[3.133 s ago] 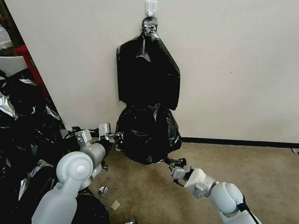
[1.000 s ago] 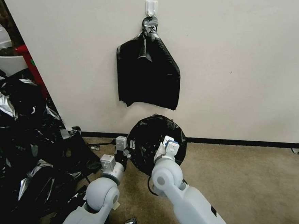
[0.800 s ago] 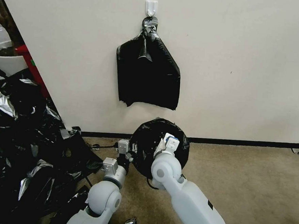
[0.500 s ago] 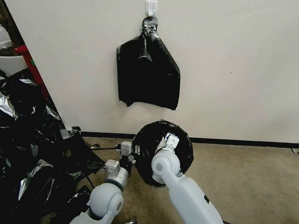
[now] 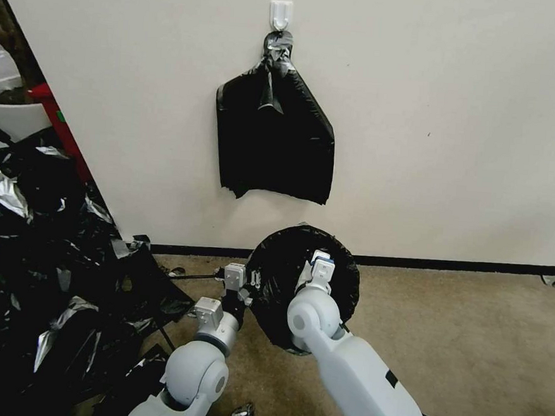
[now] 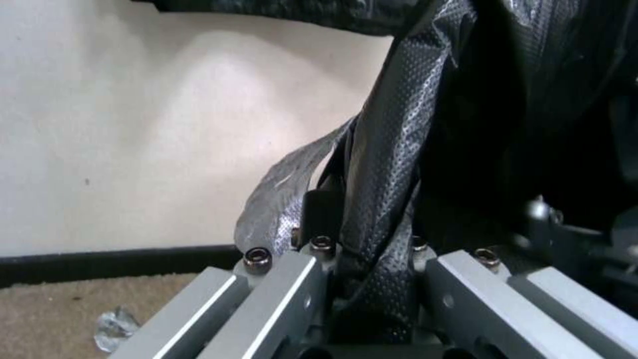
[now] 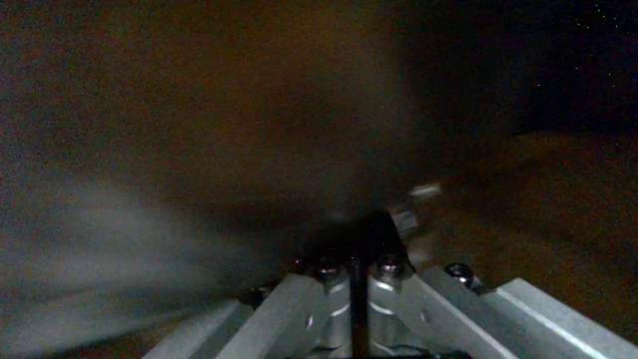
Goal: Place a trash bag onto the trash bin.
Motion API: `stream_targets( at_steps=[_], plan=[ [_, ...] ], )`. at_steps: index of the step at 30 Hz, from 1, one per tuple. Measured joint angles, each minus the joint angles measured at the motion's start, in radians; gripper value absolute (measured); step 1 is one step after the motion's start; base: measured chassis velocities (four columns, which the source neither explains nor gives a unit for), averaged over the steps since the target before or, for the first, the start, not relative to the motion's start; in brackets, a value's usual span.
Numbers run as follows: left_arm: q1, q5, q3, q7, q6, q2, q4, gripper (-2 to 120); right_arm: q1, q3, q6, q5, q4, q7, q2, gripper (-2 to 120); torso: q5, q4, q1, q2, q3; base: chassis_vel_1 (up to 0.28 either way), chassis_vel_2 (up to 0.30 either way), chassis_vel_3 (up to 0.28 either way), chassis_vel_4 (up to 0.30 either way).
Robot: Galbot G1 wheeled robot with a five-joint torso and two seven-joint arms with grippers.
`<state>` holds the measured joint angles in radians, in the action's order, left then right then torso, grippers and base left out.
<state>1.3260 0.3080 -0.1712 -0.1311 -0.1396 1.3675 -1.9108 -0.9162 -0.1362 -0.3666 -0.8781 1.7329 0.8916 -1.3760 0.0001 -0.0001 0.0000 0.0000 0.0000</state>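
Observation:
The trash bag [image 5: 276,277] is glossy black plastic, spread into a round open mouth low against the wall. The trash bin is hidden under it. My left gripper [image 5: 248,289] sits at the mouth's left edge. In the left wrist view it [image 6: 369,264] is shut on a fold of the dimpled black trash bag [image 6: 398,149]. My right arm reaches into the mouth from the front, its wrist [image 5: 319,266] at the centre. In the right wrist view the right gripper [image 7: 357,249] is shut, with dark plastic all around it.
A flat black bundle [image 5: 273,138] hangs from a wall hook above. A heap of black and silvery sheets [image 5: 32,267] fills the left side, with a white planter [image 5: 12,110] behind it. Foil scraps [image 5: 243,415] lie on the carpet. Open carpet [image 5: 471,342] lies to the right.
Three seconds ago both grippers held a bulging bag from either side. The right arm has since swung into the mouth. Over the last second the mouth shifted slightly right and down.

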Motion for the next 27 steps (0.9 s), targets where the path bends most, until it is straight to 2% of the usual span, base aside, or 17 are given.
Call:
stream_targets(
  at_steps=[5, 11, 17, 23, 27],
  plan=[
    [-0.002, -0.001, 0.013, 0.0, -0.001, 0.006, -0.001, 2, 0.005, -0.004, -0.005, -0.093, 0.006, -0.011, -0.012, 0, -0.0001, 0.0001, 0.0, 0.0, 0.0, 0.0, 0.0, 0.0, 0.0],
    [0.003, -0.001, 0.014, 0.0, -0.002, 0.006, -0.017, 2, 0.005, -0.02, -0.025, -0.101, -0.04, -0.001, -0.019, 0, 0.0, 0.0001, 0.0, 0.0, 0.0, 0.0, 0.0, 0.0, 0.0],
    [0.012, 0.0, 0.014, 0.001, -0.004, 0.004, -0.035, 2, 0.008, -0.027, -0.031, -0.049, -0.086, 0.0, -0.014, 0, -0.0001, 0.0, 0.0, 0.0, 0.0, 0.0, 0.0, 0.0, 0.0],
    [0.022, 0.003, 0.022, 0.002, -0.024, 0.004, -0.055, 2, 0.012, -0.026, -0.014, 0.09, -0.135, -0.027, -0.003, 0, 0.0, 0.0, 0.0, 0.0, 0.0, 0.0, 0.0, 0.0, 0.0],
    [0.023, 0.004, 0.024, 0.003, -0.028, 0.003, -0.06, 2, 0.007, -0.022, -0.006, 0.121, -0.143, -0.037, -0.002, 0, 0.0, 0.0, 0.0, 0.0, 0.0, 0.0, 0.0, 0.0, 0.0]
  ],
)
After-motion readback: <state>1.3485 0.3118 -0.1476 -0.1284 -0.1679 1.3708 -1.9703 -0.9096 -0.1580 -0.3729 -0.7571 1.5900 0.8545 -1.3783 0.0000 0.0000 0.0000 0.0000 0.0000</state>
